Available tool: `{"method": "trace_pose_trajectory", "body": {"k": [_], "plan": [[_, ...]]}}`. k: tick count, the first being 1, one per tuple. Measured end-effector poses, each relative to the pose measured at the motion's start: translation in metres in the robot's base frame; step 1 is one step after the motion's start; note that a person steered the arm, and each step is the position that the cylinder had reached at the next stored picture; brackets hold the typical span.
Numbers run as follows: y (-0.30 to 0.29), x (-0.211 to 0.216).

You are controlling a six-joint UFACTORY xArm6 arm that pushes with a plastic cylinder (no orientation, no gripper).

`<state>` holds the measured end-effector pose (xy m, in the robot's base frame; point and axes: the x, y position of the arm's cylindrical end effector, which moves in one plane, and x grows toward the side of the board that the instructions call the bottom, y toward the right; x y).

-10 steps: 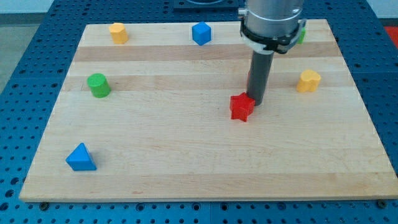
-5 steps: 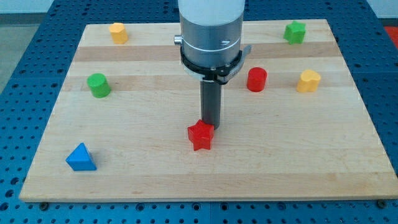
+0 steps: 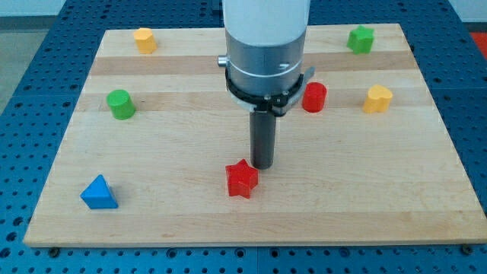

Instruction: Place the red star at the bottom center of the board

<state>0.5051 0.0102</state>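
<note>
Nearest the view's bottom, the blue triangular block (image 3: 99,192) sits at the lower left of the wooden table (image 3: 380,198). The red star (image 3: 242,180) lies close to the bottom center, a little above the near edge. My tip (image 3: 263,167) stands just beside it, at its upper right, close to touching though I cannot tell whether it does. The arm ends in a plain rod, so there are no fingers to be apart or together.

Farther back come the green cylinder (image 3: 119,104) at left, the red cylinder (image 3: 313,97) partly behind the arm, and the yellow block (image 3: 377,99) at right. At the far edge sit another yellow block (image 3: 144,39) and a green block (image 3: 361,39).

The push seems nearly done; the next move likely calls for a short nudge toward the view's bottom, stopping before the edge.
</note>
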Motion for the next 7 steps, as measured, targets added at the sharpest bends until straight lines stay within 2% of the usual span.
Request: {"method": "trace_pose_trajectory", "body": {"k": [1, 3, 5, 7], "plan": [[-0.007, -0.019], [-0.063, -0.013], [-0.065, 0.022], [-0.047, 0.03]]}}
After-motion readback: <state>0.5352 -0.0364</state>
